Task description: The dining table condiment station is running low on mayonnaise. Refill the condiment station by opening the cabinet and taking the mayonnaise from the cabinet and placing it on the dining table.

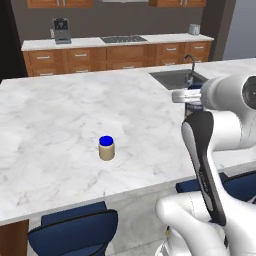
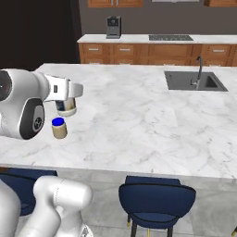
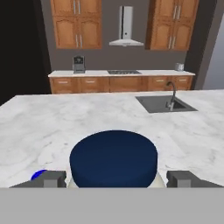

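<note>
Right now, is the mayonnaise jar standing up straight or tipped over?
Upright. The mayonnaise sits between the gripper fingertips with its dark lid on top, above the dining table.

blue-lidded tan jar (image 1: 106,148), sink (image 2: 196,81), coffee machine (image 3: 78,64), range hood (image 3: 126,30)

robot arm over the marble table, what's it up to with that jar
The white arm holds the mayonnaise, a small jar with a dark navy lid, between the fingers of its gripper above the dining table. The jar appears to be off the marble, so it has not been set down yet. A tan jar with a bright blue lid already stands on the table just beside the held one. The sink sits further along the same top.
</note>
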{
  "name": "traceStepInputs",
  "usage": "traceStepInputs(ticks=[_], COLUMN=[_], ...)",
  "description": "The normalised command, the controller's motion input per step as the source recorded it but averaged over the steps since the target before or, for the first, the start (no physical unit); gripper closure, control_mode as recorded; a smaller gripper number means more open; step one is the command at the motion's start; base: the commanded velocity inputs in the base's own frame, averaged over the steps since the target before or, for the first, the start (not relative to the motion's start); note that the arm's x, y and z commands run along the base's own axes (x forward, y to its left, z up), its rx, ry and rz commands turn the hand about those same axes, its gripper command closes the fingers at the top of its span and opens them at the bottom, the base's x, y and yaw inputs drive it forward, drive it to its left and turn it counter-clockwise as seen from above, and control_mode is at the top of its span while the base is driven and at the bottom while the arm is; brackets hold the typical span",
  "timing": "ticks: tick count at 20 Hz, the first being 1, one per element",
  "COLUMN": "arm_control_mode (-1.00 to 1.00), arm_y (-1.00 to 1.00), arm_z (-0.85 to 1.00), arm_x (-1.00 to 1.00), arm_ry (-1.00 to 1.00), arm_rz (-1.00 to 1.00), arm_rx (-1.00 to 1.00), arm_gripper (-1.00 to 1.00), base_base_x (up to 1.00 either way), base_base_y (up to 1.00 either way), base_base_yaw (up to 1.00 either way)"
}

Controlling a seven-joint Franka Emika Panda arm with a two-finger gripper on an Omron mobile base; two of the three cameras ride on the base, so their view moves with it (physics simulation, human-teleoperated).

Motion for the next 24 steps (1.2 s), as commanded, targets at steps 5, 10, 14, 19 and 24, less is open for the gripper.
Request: traceStepInputs(ticks=[5,10,14,19,24], arm_control_mode=[-1.0,-1.0,-1.0,-1.0,-1.0], arm_y=[0.25,0.08,0.0,0.0,0.0], arm_z=[-0.5,-0.46,-0.37,-0.17,-0.14], arm_x=[0.12,0.16,0.41,0.46,0.37], arm_ry=[-0.06,-0.01,0.0,0.0,0.0], arm_rz=[0.25,0.35,0.38,0.35,0.27], arm_rx=[0.0,0.0,0.0,0.0,0.0], arm_gripper=[1.0,1.0,1.0,1.0,1.0], base_base_x=[0.0,0.0,0.0,0.0,0.0], base_base_y=[0.0,0.0,0.0,0.0,0.0], base_base_yaw=[0.0,0.0,0.0,0.0,0.0])
